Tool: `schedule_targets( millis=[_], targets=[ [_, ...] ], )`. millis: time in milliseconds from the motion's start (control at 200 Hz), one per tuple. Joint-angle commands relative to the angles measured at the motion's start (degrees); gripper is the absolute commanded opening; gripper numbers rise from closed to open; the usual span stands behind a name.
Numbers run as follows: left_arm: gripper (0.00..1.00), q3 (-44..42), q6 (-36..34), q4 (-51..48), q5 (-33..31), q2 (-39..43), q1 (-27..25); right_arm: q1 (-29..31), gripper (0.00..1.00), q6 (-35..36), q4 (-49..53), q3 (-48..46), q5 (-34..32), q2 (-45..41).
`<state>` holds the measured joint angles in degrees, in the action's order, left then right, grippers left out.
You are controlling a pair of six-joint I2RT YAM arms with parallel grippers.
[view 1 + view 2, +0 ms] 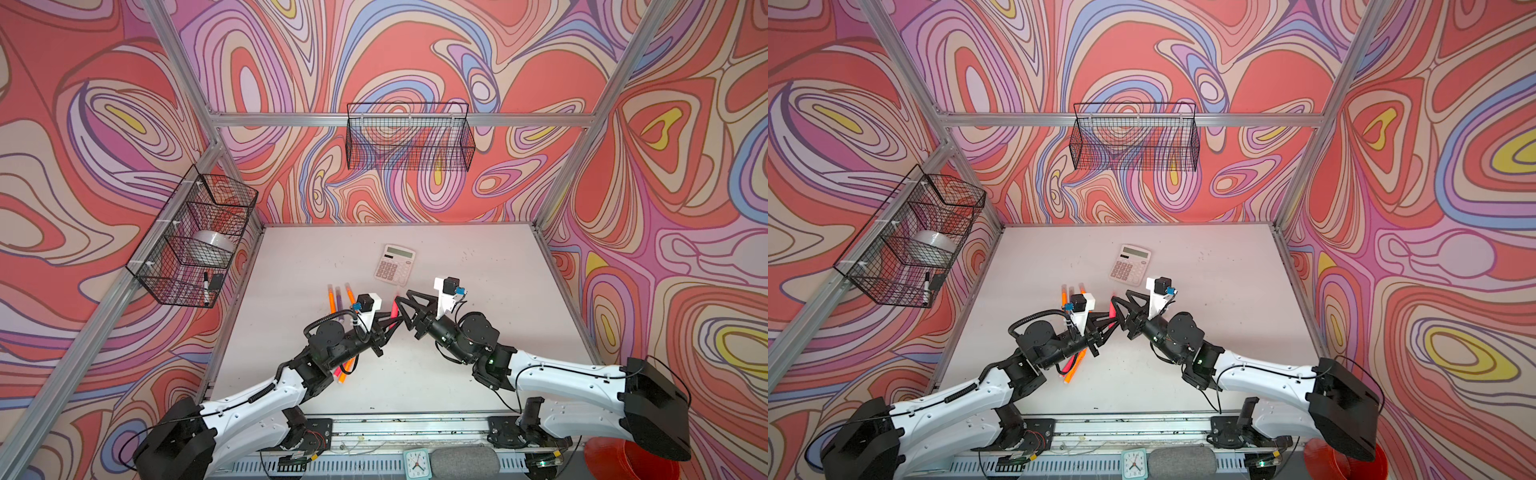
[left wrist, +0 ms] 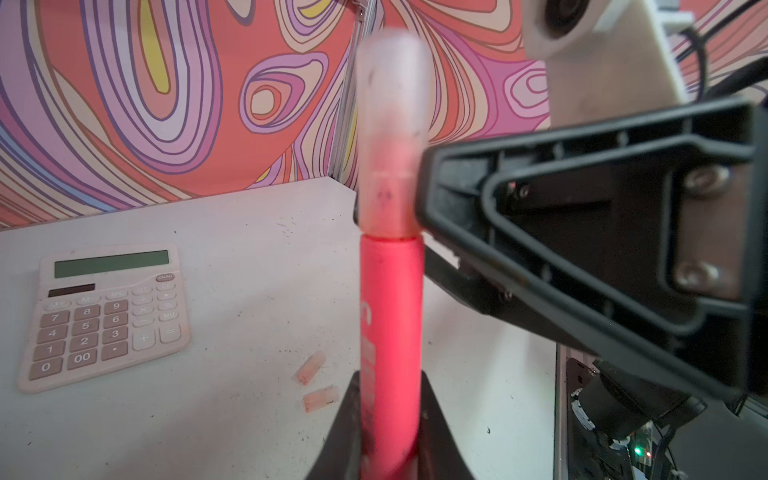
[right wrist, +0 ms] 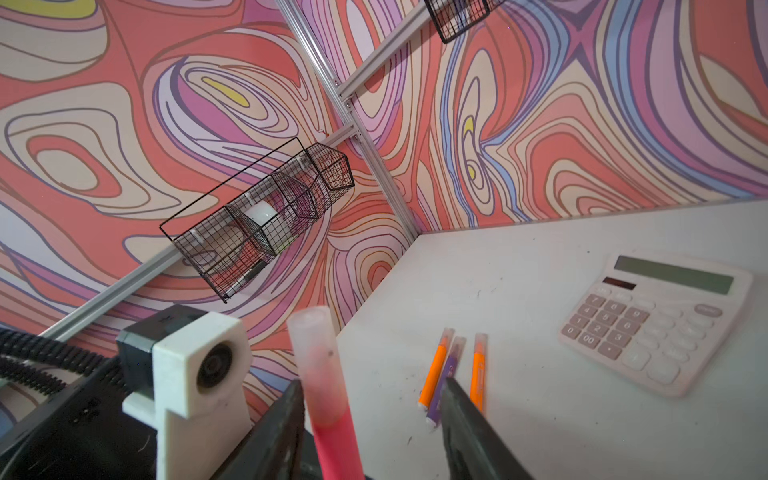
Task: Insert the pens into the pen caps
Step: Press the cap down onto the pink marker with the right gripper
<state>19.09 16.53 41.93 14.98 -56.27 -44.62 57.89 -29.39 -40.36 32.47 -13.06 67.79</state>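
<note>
Pink-red pen (image 1: 394, 308) hangs between the two arms in both top views, above the surface (image 1: 478, 291) and near the calculator (image 1: 394, 264). From the left wrist, the left tool (image 2: 390, 436) is clamped on that pen's barrel; a cap (image 2: 392, 133) sits on its tip, and two loose caps (image 2: 311, 368) lie on the surface. From the right wrist, the right tool (image 3: 374, 432) stands wide, the pen beside one finger; three capped pens (image 3: 434, 370) lie side by side.

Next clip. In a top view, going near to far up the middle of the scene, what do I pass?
alarm clock → loose pens partly hidden under the left arm → pink pen between the two arms → calculator → wire basket on the back wall.
</note>
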Motion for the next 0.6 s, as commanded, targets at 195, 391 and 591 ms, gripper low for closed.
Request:
schedule_targets(
  millis=[195, 391, 591],
  targets=[
    [0.00, 0.20, -0.45, 5.00, 1.19, 0.02, -0.01, 0.03, 0.72, 2.35, 9.76, 0.45, -4.13, -9.77],
    [0.00, 0.19, -1.97, 4.10, 1.38, 0.37, -0.02, 0.03, 0.72, 3.55, 18.12, 8.76, -0.61, -7.77],
    [0.00, -0.03, -3.27, 4.20, 2.43, 0.56, 0.02, 0.03, 0.62, 0.02, 34.24, 20.77, -4.64, 0.61]
  ],
)
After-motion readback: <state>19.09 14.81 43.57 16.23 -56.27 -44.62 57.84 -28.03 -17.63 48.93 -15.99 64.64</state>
